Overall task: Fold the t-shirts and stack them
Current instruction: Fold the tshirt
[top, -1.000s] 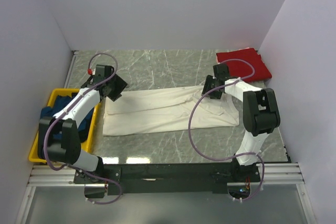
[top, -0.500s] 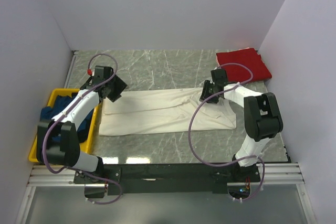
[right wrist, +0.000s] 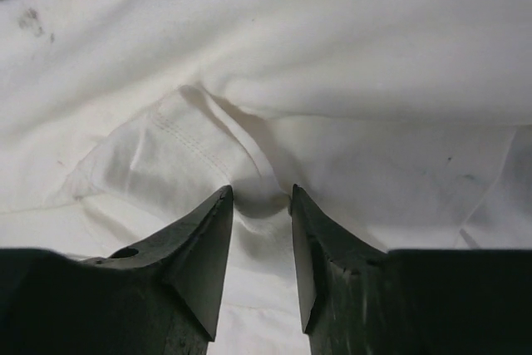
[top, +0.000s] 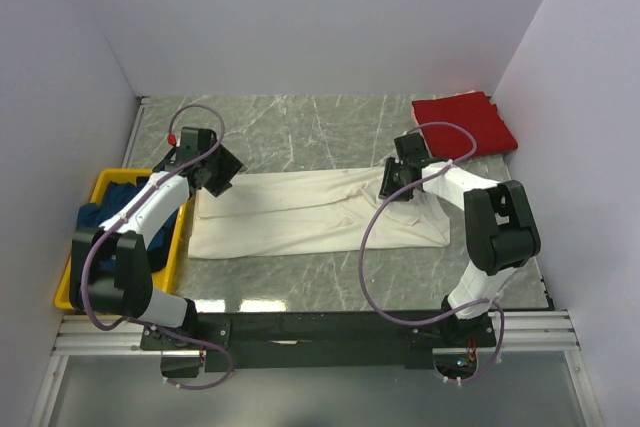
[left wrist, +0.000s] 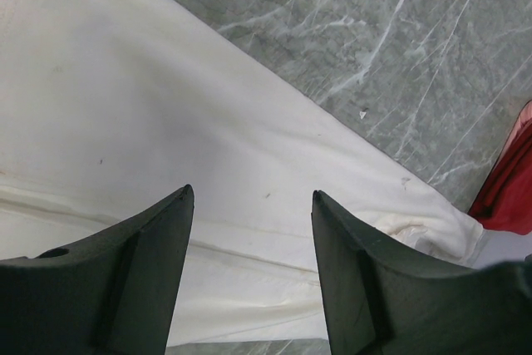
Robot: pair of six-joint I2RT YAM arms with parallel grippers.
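Right wrist: soft cream-white t-shirt [right wrist: 332,56] puckers, seam stitched, between wedge-shaped dark fingers [right wrist: 199,255].

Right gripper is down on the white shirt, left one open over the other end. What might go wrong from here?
1. The right gripper has only a small ridge of the cream-white t-shirt between its fingertips; a lift may drop it or take just the top layer.
2. The left gripper hangs open over the left end, holding nothing; a pull from the right alone would likely bunch the shirt.
3. A wide swing might knock the red t-shirt nearby.
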